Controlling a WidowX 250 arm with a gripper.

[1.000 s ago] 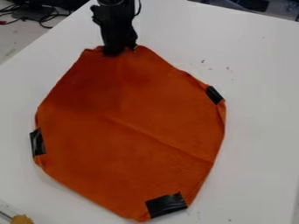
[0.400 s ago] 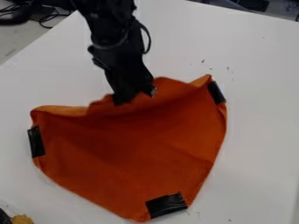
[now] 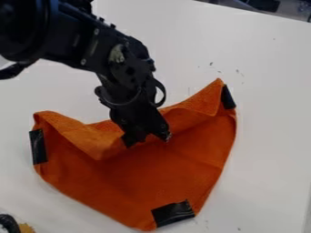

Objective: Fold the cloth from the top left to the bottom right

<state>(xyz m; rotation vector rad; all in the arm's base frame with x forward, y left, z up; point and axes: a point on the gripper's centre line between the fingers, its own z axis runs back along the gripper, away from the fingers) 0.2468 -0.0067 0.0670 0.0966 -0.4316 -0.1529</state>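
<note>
Near the middle of the view hangs my gripper [image 3: 147,140], shut on the top edge of the orange cloth [image 3: 158,182]. The cloth's upper part is pulled over its lower part, with a raised fold on each side of the gripper. Black tape patches mark the cloth at the left, the upper right and the bottom. The bottom corner lies flat on the white table [image 3: 273,113]. The part of the cloth between the fingers is hidden.
The arm comes in from the upper left, over the table's left side. At the bottom left corner are a black rounded object [image 3: 8,224] and a small yellow-brown piece [image 3: 25,228]. Small dark specks lie right of the arm.
The gripper has moved down from the top, slightly to the right, bringing the cloth's top edge with it. The cloth has gone from spread out to partly folded over. The black object has appeared at bottom left.
</note>
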